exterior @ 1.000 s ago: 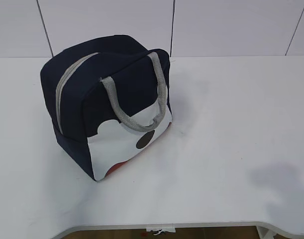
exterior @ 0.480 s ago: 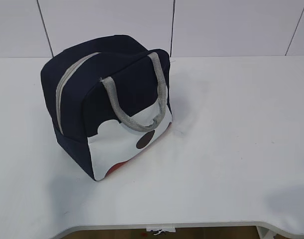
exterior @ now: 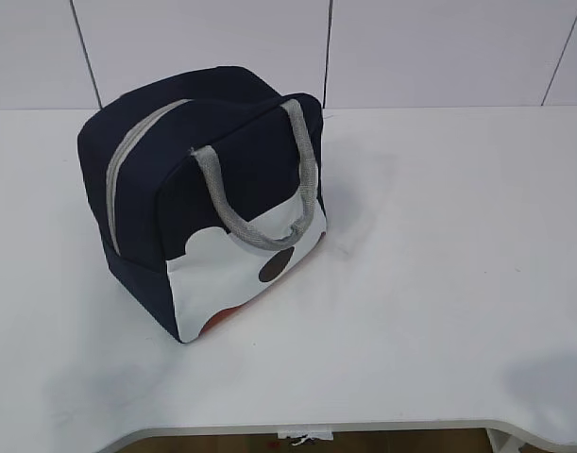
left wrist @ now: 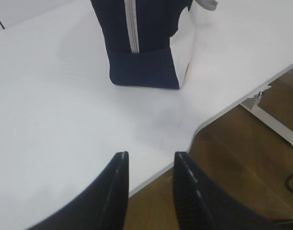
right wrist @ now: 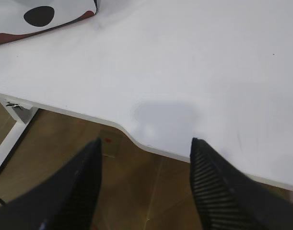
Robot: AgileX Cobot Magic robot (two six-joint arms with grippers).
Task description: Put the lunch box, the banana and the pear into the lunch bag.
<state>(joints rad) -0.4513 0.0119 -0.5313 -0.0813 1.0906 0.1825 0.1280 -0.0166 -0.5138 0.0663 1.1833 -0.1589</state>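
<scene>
Lunch bag [exterior: 208,198] zipped in exterior view, wrist views show left tool [left wrist: 148,160], right tool [right wrist: 146,146] released, empty

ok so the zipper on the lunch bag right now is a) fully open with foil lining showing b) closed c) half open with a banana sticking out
b, the lunch bag stands on the table with its grey zipper shut along the top and side; no lining or fruit shows.

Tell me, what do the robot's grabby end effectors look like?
Both are black. The left end effector has two smooth, matte, tapering fingers. The right end effector has two wider black fingers, with a ridged, ribbed inner pad on one. No cables or markings show.
</scene>
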